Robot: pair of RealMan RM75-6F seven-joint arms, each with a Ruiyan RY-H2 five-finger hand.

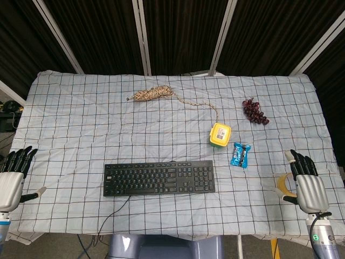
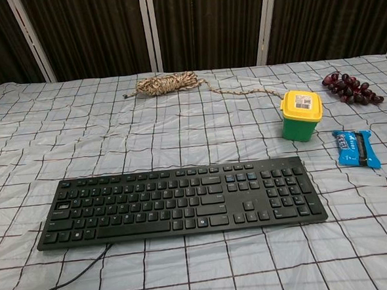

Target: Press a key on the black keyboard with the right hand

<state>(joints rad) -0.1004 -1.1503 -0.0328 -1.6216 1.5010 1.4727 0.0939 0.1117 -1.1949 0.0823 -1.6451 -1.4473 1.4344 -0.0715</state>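
The black keyboard (image 1: 159, 178) lies flat near the table's front edge, slightly left of centre; the chest view shows the keyboard (image 2: 184, 199) whole, with nothing touching its keys. My right hand (image 1: 305, 182) hovers at the front right corner, well to the right of the keyboard, fingers straight and apart, holding nothing. At the front left edge my left hand (image 1: 13, 177) rests, fingers extended, empty. Neither hand appears in the chest view.
A green tub with a yellow lid (image 1: 220, 134) and a blue snack packet (image 1: 240, 154) sit just behind the keyboard's right end. A roll of yellow tape (image 1: 284, 185) lies beside my right hand. Dark grapes (image 1: 255, 111) and a coiled rope (image 1: 153, 94) lie farther back.
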